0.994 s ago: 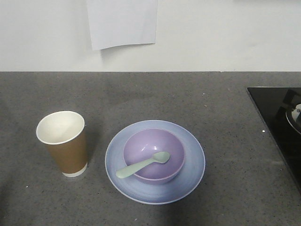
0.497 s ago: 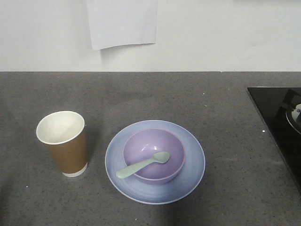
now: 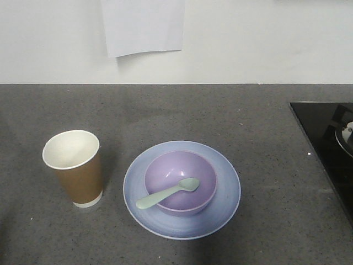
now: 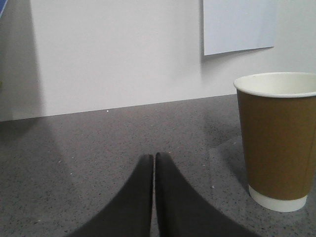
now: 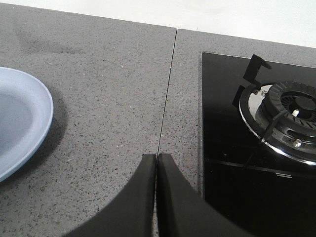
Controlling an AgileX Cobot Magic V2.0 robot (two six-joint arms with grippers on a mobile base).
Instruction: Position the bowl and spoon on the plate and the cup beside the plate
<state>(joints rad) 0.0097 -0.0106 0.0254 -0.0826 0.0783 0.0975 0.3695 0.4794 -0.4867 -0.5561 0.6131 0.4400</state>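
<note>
Lavender bowl (image 3: 180, 182) with spoon (image 3: 167, 193) sits on plate (image 3: 226, 193), cup (image 3: 73, 167) beside.

Each hand is seen as two smooth matte black fingers, the left hand (image 4: 154, 160) and right hand (image 5: 156, 160) alike, tapered to narrow tips.

Speckled grey countertop (image 3: 265, 143) with cup (image 3: 74, 168), plate (image 3: 226, 193), apparently inset black hob (image 3: 325, 138).

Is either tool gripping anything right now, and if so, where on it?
Nothing is held. The left tool is shut on nothing beside the cup; the right tool is shut on nothing over bare counter.
</note>
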